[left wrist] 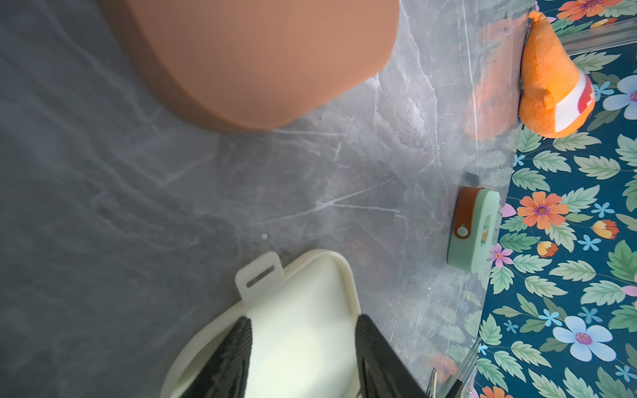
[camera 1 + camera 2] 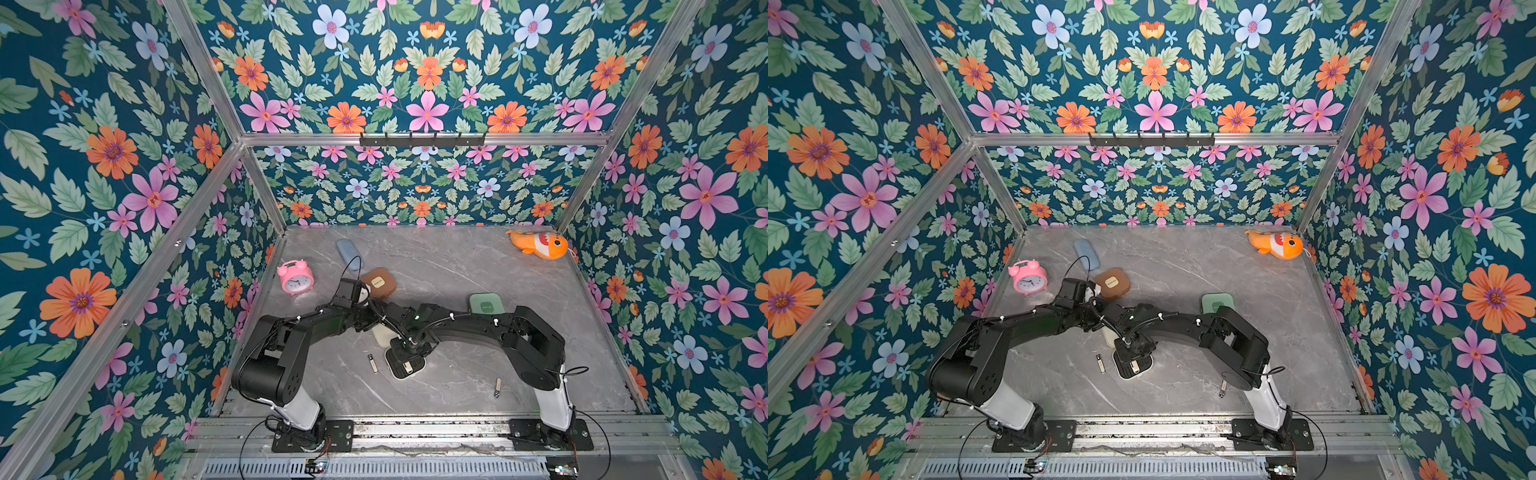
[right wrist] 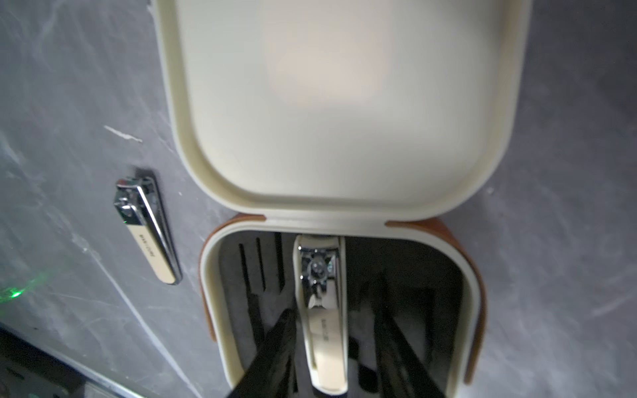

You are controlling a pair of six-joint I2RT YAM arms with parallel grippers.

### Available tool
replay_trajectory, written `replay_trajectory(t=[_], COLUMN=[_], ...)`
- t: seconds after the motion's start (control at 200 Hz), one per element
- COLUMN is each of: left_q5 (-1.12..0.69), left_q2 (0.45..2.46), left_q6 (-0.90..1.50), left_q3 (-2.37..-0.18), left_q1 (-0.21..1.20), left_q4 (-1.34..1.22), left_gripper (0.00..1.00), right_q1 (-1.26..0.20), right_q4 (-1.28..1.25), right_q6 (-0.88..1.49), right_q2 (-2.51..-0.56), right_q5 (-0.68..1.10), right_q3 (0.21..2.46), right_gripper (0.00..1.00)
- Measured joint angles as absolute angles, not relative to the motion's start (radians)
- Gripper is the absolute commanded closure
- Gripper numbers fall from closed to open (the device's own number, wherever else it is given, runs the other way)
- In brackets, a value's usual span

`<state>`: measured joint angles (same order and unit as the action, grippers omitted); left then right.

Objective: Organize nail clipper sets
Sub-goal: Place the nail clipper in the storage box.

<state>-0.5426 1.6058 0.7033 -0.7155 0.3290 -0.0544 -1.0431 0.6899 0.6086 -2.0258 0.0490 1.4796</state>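
Worktop (image 2: 457, 270) in grey marble pattern, where two black robot arms meet at an open cream case (image 3: 344, 103). The left gripper (image 1: 303, 320) is opening at the lid of the cream case, its black fingers apart. The right gripper (image 3: 334, 296) hangs over the open base with its fingers spread. Directly between those spread fingers a beige clipper (image 3: 327, 344) lies in the black insert (image 3: 410, 262), lengthwise in a slot, with a clear gap to one finger; whether the other finger touches it cannot be told.

A second clipper (image 3: 148, 231) lies flat on the worktop just beside the case, outside the right gripper's fingers. A third clipper (image 2: 497, 387) lies well apart from both grippers, close to the right arm's base. The brown case (image 2: 379, 282), shut, sits just beyond the left gripper. The mint green case (image 2: 485, 304), also shut, sits behind the right arm, partly hidden by it in both top views.
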Motion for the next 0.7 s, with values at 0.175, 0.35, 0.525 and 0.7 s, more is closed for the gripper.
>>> replay_trajectory(t=[0.175,0.35,0.525,0.7], left_q5=[-0.539,-0.535,-0.533,-0.532], left_q2=[1.601,1.578,1.545,1.504], left_q6=[0.700,0.694,0.678,0.673], left_q3=[-0.732,-0.757,-0.788,-0.813], left_q1=[0.323,0.300,0.291,0.292], left_q4=[-0.040,-0.021,0.009,0.033], left_gripper=[0.47,0.46,0.43,0.39], right_q1=[-1.039,-1.039,-1.036,-1.023], right_q4=[0.710,0.727,0.735,0.762], right_q6=[0.601,0.598,0.616,0.696], right_q2=[-2.014,-1.957,-1.818,-1.636], right_q5=[0.029,0.004,-0.054,-0.120], right_q3=[1.530,1.515,1.412,1.245], right_gripper=[0.48,0.35,0.25,0.21])
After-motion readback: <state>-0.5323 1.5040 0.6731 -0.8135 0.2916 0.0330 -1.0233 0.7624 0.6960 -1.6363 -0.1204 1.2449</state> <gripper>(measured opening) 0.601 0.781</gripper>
